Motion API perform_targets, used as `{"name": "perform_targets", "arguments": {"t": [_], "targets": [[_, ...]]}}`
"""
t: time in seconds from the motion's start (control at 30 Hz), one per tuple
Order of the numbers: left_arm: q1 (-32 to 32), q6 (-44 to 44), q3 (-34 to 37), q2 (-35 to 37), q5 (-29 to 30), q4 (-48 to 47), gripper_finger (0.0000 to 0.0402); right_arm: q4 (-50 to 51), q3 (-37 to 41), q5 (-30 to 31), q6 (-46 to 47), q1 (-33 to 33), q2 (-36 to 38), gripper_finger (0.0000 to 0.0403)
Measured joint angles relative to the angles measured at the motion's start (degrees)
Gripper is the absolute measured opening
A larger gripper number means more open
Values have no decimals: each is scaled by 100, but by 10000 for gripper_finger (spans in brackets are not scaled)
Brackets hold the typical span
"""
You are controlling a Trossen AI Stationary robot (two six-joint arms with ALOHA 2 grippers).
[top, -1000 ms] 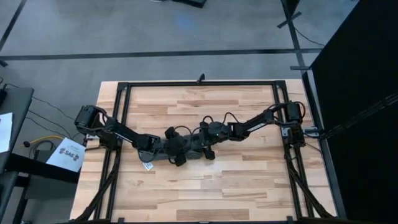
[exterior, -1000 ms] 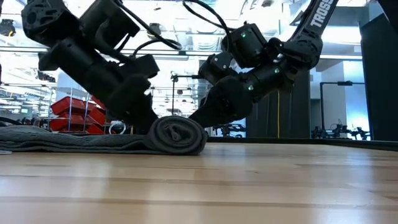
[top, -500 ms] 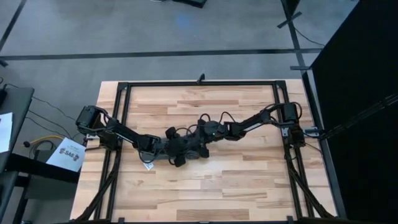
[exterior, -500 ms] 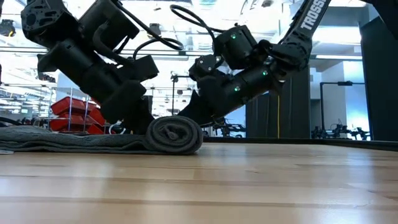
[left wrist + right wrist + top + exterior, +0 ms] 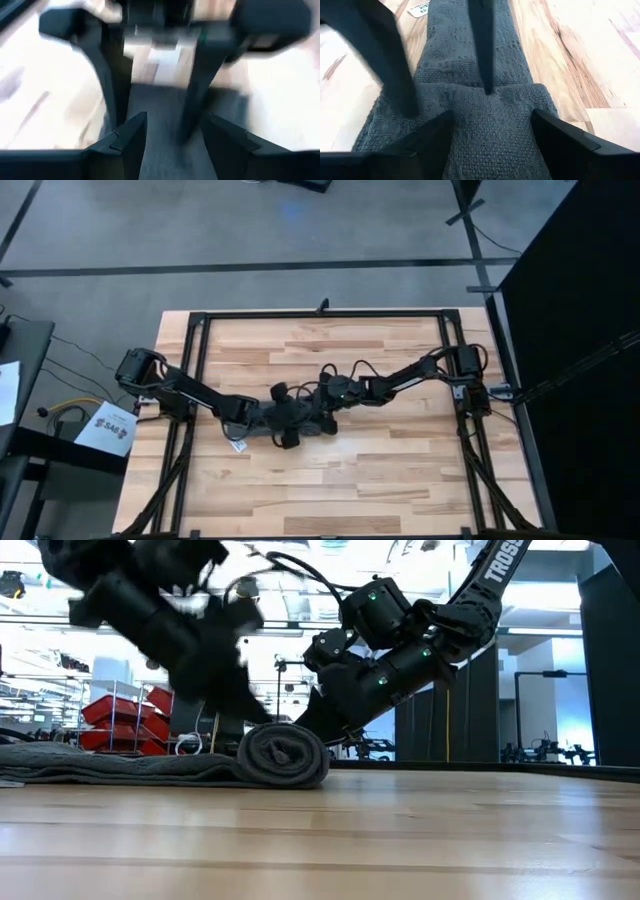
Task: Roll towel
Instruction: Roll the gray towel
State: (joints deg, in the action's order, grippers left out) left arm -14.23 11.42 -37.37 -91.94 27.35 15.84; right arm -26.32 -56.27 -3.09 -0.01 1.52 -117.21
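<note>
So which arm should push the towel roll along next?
Probably the right. Its fingers straddle the towel roll, open, while the left gripper is over the roll too and looks mid-motion.

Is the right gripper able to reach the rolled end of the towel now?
Probably yes: the right gripper is open just above the towel roll, nothing between; the left gripper's fingers are moving just above the roll, beside it.
</note>
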Motion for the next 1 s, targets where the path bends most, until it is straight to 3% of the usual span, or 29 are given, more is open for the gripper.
{"name": "perform_targets", "arguments": {"t": [0.2,0.53,1.0], "targets": [[-310,132,12,-114,26,27,173,1,4,-3,-1,27,-9,258],[-362,343,-15,-986,223,294,173,58,24,-8,-195,42,-1,258],[-355,281,2,-1028,21,448,173,391,46,50,-125,-315,581,258]]}}
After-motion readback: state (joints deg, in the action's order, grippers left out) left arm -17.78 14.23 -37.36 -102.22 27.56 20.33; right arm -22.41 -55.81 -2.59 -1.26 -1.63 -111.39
